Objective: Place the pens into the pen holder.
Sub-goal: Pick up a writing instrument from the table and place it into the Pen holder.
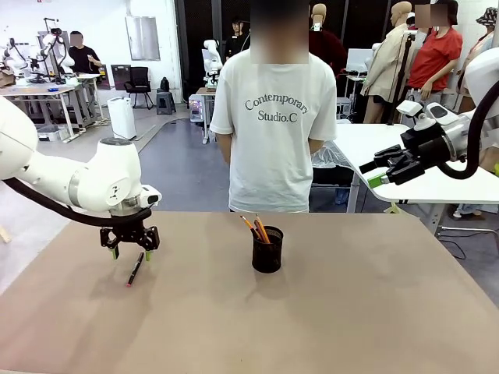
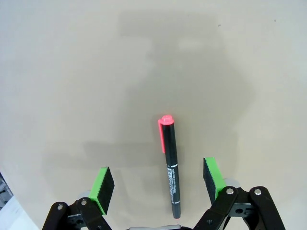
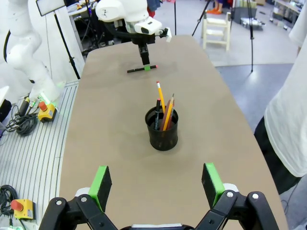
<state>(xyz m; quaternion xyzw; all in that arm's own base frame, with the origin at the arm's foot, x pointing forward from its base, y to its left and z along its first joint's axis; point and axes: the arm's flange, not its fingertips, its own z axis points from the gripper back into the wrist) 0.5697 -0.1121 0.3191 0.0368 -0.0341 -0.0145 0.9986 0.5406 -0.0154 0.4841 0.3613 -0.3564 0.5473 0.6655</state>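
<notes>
Front view: you see the left gripper [image 1: 130, 248] wide open just above the black pen [image 1: 136, 269]. Left wrist view: its red cap points away, lying between the pads [image 2: 103, 188]. Right wrist view: the right gripper [image 3: 156, 185] is wide open, with the pen holder [image 3: 162, 128] beyond it holding 2 pencils [image 3: 164, 108].

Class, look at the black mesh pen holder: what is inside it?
Standing in the pen holder are two yellow pencils, a reddish-brown pen and a dark stick with an orange tip. Their lower ends are hidden by the mesh wall.
</notes>
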